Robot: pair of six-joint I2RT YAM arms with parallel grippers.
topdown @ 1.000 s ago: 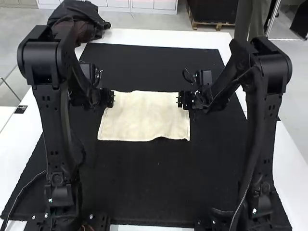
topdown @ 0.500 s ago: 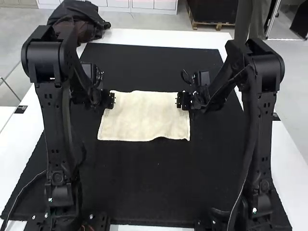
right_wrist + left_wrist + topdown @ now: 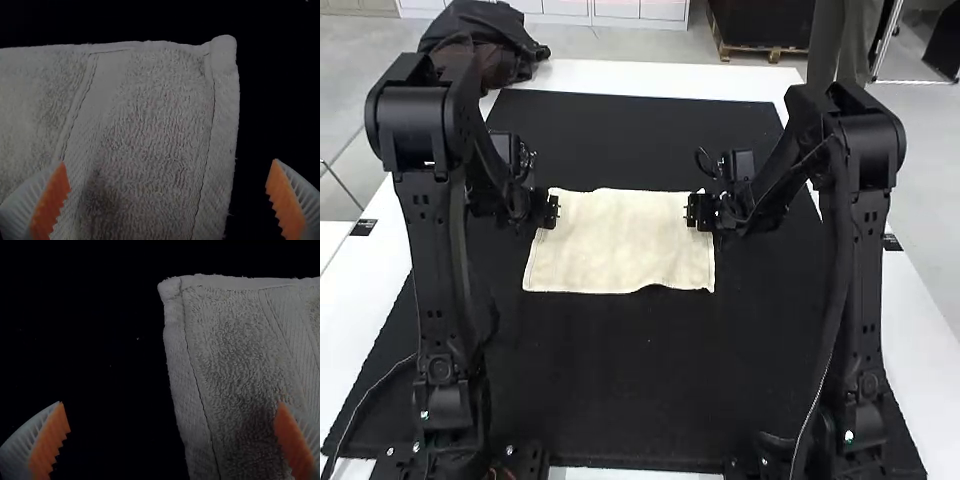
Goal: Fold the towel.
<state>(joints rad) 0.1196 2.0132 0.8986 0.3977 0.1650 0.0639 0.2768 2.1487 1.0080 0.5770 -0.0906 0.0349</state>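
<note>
My left gripper [image 3: 552, 211] is at the far left corner of the cream towel [image 3: 620, 245], and my right gripper [image 3: 694, 211] is at its far right corner. The towel lies spread flat, its near edge slightly wavy. In the left wrist view, the left gripper [image 3: 171, 415] is wide open, the hemmed side of the towel [image 3: 240, 355] passing between its fingers. The right wrist view has the right gripper [image 3: 167, 172] wide open too, over the towel [image 3: 150, 130] near a hemmed side. Neither one grips the cloth.
A black mat [image 3: 620, 390] lies beneath the towel on the white table [image 3: 660, 76]. Dark clothing [image 3: 485, 45] is heaped at the table's far left corner.
The right gripper has shifted slightly left over the towel's corner, its arm's upper links swinging inward. The left arm moved very slightly to the right, then held still. The towel has stayed put.
</note>
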